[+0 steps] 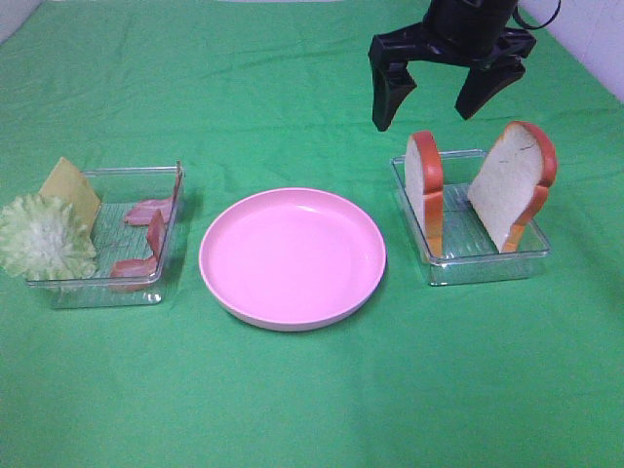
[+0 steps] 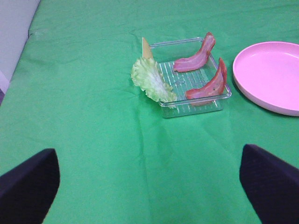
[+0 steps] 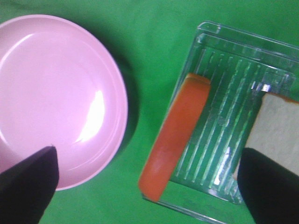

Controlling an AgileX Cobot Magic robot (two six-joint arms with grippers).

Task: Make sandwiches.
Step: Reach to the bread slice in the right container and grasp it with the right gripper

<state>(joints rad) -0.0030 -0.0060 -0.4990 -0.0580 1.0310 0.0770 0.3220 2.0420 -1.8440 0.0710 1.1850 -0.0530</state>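
A white toy bread slice with orange-brown crust (image 1: 425, 190) stands on its edge in a clear plastic tray (image 1: 487, 271) on the right side of the table. It leans on the tray wall next to the plate. A second bread slice (image 1: 512, 185) of the same kind leans on the other wall, away from the plate.

The first slice's long side runs from the front of the table to the back. Its broad side faces the plate. The black right gripper (image 1: 425, 115) hangs in the air right above it, a little to the back. Its jaws are spread wide and hold nothing. They open from side to side, across the thin way of the slice. In the right wrist view the orange crust (image 3: 175, 140) lies between the two fingers. So I think a straight drop down would put one finger on each side.

The right arm is much nearer to the bread. The left gripper (image 2: 149, 191) is well apart, near the other tray, spread wide and holding nothing.

Beside the bread tray sits a round pink plate (image 1: 292, 258) with nothing on it. Past the plate is a second clear tray (image 1: 97, 292). It has pale green frilly lettuce (image 1: 41, 236) hanging over its outer wall, a yellow cheese square (image 1: 70, 187) and reddish-pink bacon strips (image 1: 146, 210). A green cloth (image 1: 292, 409) covers the table.

I can see no words, labels or brand names anywhere.
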